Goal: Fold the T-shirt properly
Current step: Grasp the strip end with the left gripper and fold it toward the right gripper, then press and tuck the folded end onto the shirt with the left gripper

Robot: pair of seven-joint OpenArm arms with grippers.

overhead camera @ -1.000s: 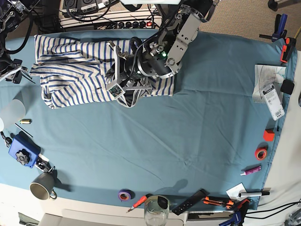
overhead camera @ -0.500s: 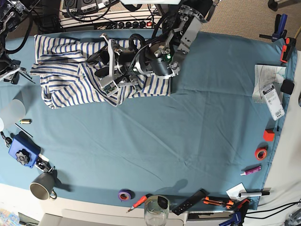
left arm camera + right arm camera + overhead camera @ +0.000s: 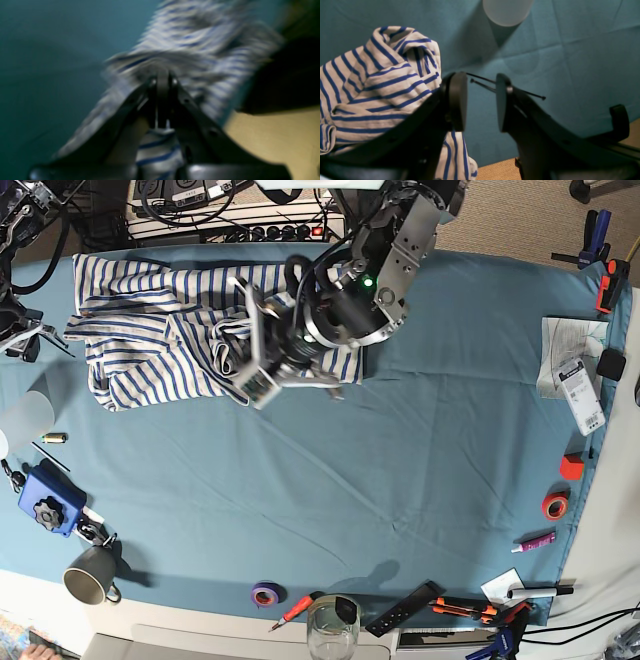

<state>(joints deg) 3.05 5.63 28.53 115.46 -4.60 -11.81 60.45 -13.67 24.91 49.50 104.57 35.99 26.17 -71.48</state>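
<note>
Overhead, we saw the T-shirt [image 3: 150, 340] lying crumpled on the teal table cloth [image 3: 420, 440], toward its far left part, with the arm carrying the left wrist camera reaching across its right-hand end. Through that blurred wrist view, the left gripper [image 3: 162, 82] had its jaws pressed together, and striped fabric lay both beyond the tips and under the fingers; we could not tell whether any cloth was pinched between them. The right gripper [image 3: 477, 100] hung at the table's left edge with its pads apart and nothing between them, a bunched fold of the T-shirt [image 3: 377, 82] just beside its left pad. A translucent cup [image 3: 507, 11] stood on the cloth beyond it.
</note>
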